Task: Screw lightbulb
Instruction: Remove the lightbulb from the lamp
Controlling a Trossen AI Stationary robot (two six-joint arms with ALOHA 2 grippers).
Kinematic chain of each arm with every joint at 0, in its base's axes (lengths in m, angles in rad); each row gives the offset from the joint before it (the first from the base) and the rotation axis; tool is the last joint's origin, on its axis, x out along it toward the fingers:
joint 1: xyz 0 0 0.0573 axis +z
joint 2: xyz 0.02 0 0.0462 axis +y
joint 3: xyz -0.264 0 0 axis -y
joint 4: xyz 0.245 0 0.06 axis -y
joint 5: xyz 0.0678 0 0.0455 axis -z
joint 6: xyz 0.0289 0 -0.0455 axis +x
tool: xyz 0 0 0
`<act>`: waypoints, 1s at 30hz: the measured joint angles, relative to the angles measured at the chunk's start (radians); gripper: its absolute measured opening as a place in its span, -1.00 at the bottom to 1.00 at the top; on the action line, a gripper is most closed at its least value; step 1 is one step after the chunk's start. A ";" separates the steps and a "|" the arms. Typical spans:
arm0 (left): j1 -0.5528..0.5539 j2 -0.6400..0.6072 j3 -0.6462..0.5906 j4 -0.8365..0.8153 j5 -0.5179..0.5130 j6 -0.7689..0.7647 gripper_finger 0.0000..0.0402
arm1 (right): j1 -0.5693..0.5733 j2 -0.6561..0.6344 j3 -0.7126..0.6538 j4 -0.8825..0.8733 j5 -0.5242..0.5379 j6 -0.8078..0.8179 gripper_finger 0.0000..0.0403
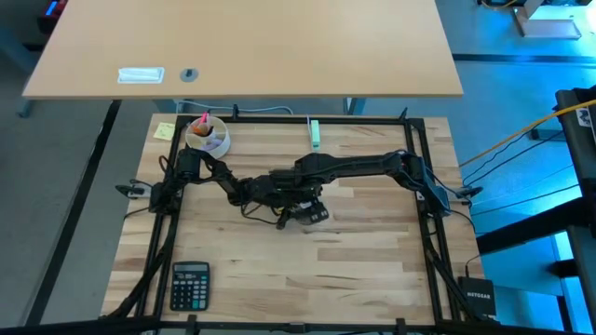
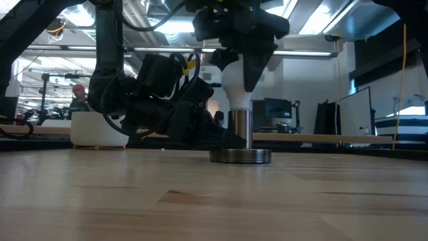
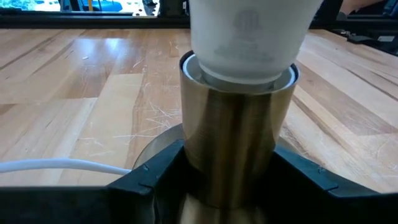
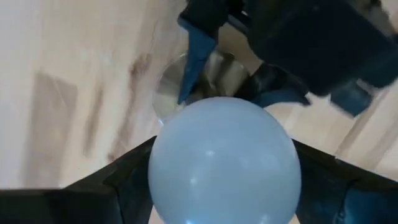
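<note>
With the left gripper [image 3: 227, 180] clamped on the socket [image 2: 241, 137] and the right gripper [image 4: 224, 168] closed round the lightbulb [image 2: 235, 82], the turning wants a plumb bulb and light downward pressure — no tilting, or the threads likely cross.

A pale butcher-block wooden table [image 1: 363, 270] was seen carrying a round grey metal socket base [image 2: 241, 156] near its middle. A black calculator [image 1: 190, 285], a white cup [image 1: 207, 137] and a pale green rectangular plug block [image 1: 316, 135] were set well apart from that base.
</note>
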 joint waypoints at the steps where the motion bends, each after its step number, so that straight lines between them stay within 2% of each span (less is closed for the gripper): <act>1: 0.000 0.000 0.000 0.000 0.000 -0.002 -0.05 | 0.000 0.000 0.000 0.002 0.007 -0.045 0.46; 6: 0.000 0.000 0.000 0.000 0.000 -0.004 -0.05 | 0.000 0.000 0.000 0.002 0.010 -0.282 0.45; 9: 0.000 0.000 0.000 0.000 0.000 -0.006 -0.05 | 0.000 0.000 0.000 0.003 0.008 -0.358 0.44; 15: 0.000 0.000 0.000 0.000 0.000 -0.012 -0.05 | -0.001 0.000 0.000 0.007 0.005 -0.389 0.45; 21: 0.000 0.000 0.000 0.000 0.002 -0.012 -0.05 | -0.003 0.000 0.000 0.028 -0.045 -0.308 0.47; 30: 0.000 0.000 0.000 0.000 0.002 -0.018 -0.05 | -0.002 0.000 0.000 0.050 -0.020 -0.308 0.49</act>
